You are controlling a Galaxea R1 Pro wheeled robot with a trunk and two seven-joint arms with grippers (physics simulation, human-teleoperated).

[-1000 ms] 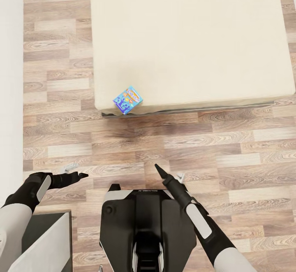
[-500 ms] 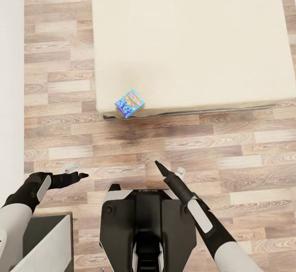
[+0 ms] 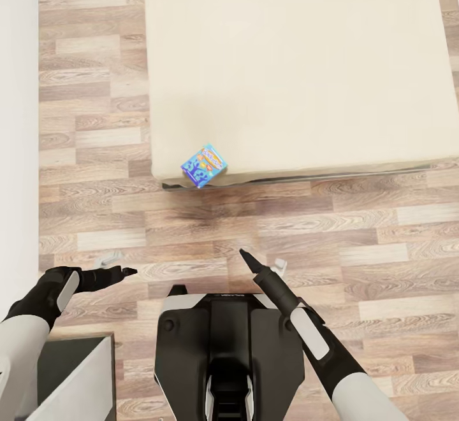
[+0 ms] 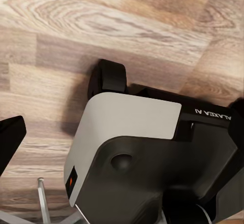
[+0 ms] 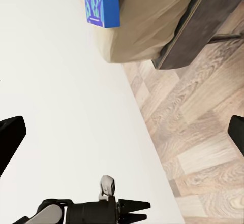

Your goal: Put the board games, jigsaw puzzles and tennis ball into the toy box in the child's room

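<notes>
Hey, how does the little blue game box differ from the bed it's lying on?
The board game is bright blue with printed graphics, while the bed is plain beige. The board game is small, and the bed is far wider. The board game lies turned at an angle, near the bed's front corner and close to its edge. Both have rectangular outlines.
</notes>
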